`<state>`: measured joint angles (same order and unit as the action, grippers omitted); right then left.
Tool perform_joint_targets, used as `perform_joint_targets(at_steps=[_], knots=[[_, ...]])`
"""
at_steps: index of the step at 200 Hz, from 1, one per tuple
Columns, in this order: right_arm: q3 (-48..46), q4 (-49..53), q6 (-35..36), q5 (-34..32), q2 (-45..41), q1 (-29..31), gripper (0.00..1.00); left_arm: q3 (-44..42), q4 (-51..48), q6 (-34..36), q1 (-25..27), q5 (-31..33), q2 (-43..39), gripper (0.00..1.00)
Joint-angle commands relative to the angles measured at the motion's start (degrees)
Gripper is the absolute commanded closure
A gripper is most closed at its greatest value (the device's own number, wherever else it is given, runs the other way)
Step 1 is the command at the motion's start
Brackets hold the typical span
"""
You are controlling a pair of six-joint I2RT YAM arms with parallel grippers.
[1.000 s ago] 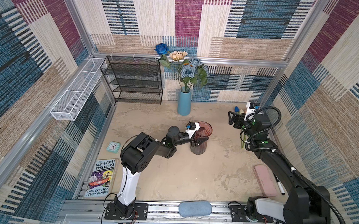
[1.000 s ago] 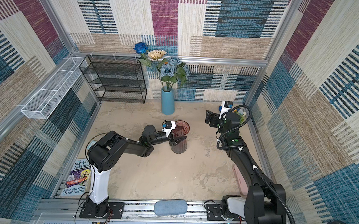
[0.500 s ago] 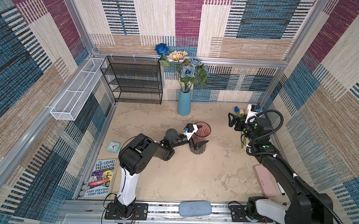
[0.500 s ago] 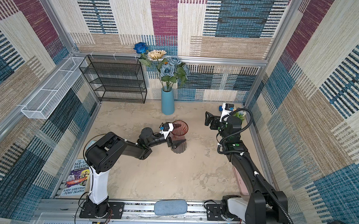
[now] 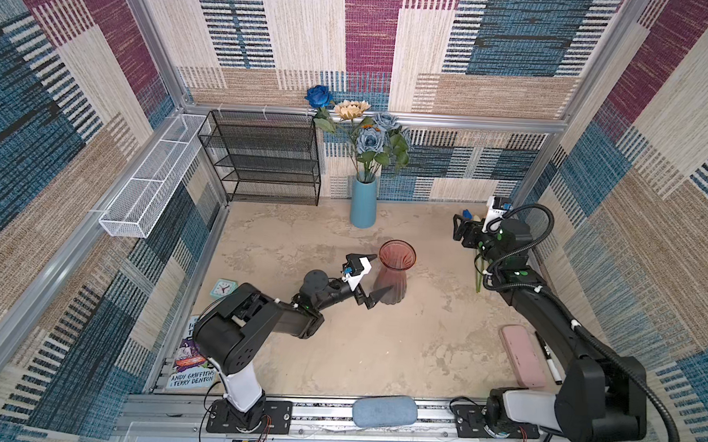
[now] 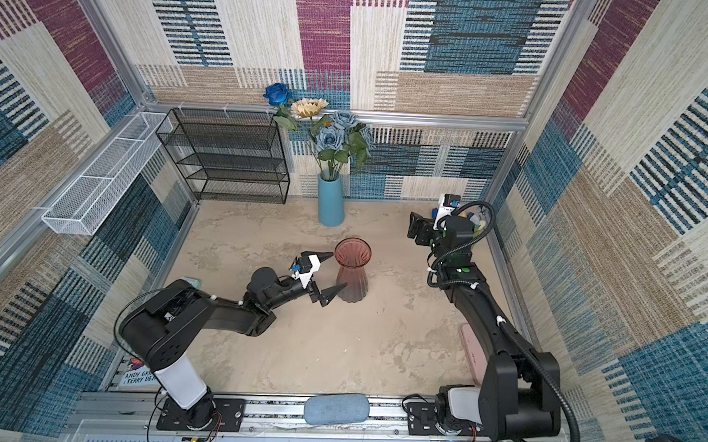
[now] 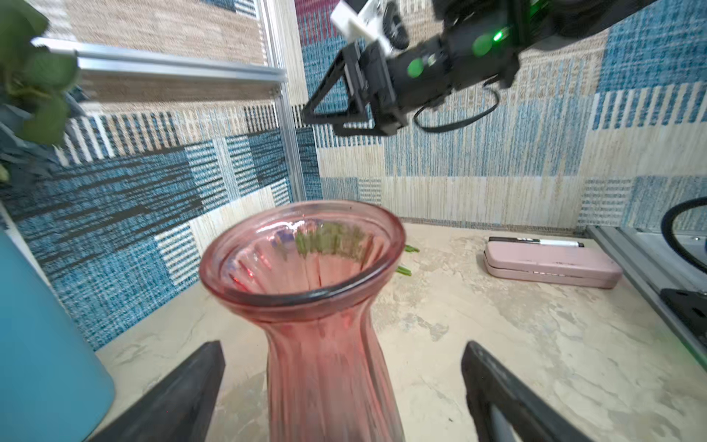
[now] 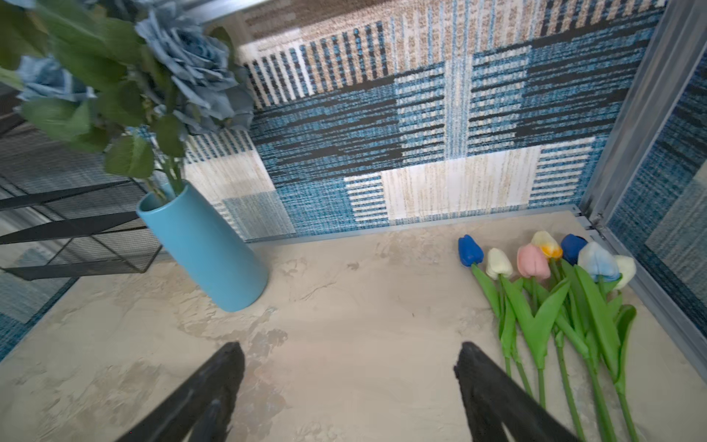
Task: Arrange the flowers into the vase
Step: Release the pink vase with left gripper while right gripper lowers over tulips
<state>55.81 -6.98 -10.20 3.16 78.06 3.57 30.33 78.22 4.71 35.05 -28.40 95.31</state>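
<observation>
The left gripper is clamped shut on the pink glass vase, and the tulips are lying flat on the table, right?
No. The left gripper is open, its fingers standing clear on either side of the pink glass vase, as the left wrist view shows. The tulips do lie flat on the table.

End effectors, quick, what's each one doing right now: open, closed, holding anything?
Left end effector: open, straddling the pink vase, not gripping it.
Right end effector: open, empty, near the tulips.
</observation>
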Motion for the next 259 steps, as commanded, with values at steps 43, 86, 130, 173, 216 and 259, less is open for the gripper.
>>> perform_joint_targets(at_steps=[43, 86, 130, 173, 216, 259], knots=[[20.69, 22.81, 7.17, 1.52, 22.18, -7.85, 0.5, -5.98, -23.47, 8.23, 3.51, 5.47, -24.16, 0.02], [31.41, 31.05, 8.2, 1.33, 34.75, -9.64, 0.64, -11.18, -29.04, 12.22, 6.84, 11.67, -28.44, 0.06], [34.54, 34.2, 5.55, -3.79, 39.72, -9.64, 0.68, -15.64, -23.71, 10.26, 9.02, 11.95, -24.37, 0.07], [33.5, 35.02, 4.68, -4.08, 41.2, -9.64, 0.71, -16.76, -18.46, 7.53, 10.48, 11.55, -21.51, 0.08], [32.72, 35.35, 4.48, -6.72, 43.23, -9.64, 0.73, -13.93, -22.26, 9.13, 11.01, 8.19, -21.13, 0.08], [32.93, 34.92, 4.4, -8.06, 45.16, -9.72, 0.73, -13.5, -22.65, 9.79, 11.18, 7.95, -21.89, 0.07]])
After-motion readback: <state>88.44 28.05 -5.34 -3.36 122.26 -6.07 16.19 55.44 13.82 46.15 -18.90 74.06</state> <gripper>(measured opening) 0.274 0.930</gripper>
